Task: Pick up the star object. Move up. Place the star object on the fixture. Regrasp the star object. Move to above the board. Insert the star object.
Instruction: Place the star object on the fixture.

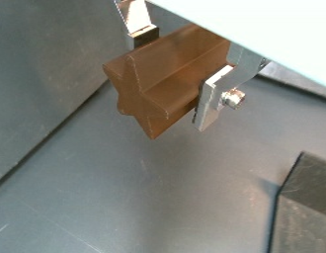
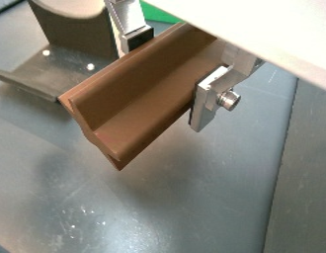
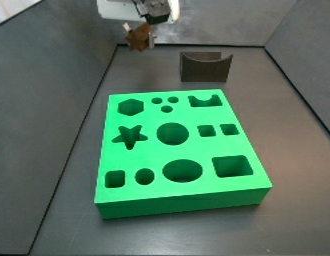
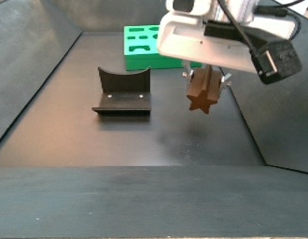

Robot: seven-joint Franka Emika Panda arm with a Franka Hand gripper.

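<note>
The star object is a long brown star-section prism. It shows in both wrist views (image 1: 159,84) (image 2: 132,99) and in both side views (image 3: 136,35) (image 4: 202,91). My gripper (image 1: 181,65) is shut on it, a silver finger (image 2: 210,96) pressed on each side, and holds it in the air above the floor. In a side view the gripper (image 4: 206,73) hangs to the right of the fixture (image 4: 121,93). The green board (image 3: 181,150) has a star-shaped hole (image 3: 128,135) on its left side.
The fixture (image 3: 204,66) stands behind the board, and shows in a wrist view (image 2: 53,54). The board's far end shows in a side view (image 4: 147,45). Dark walls enclose the grey floor (image 4: 132,140). A dark block edge sits in a wrist view (image 1: 308,203).
</note>
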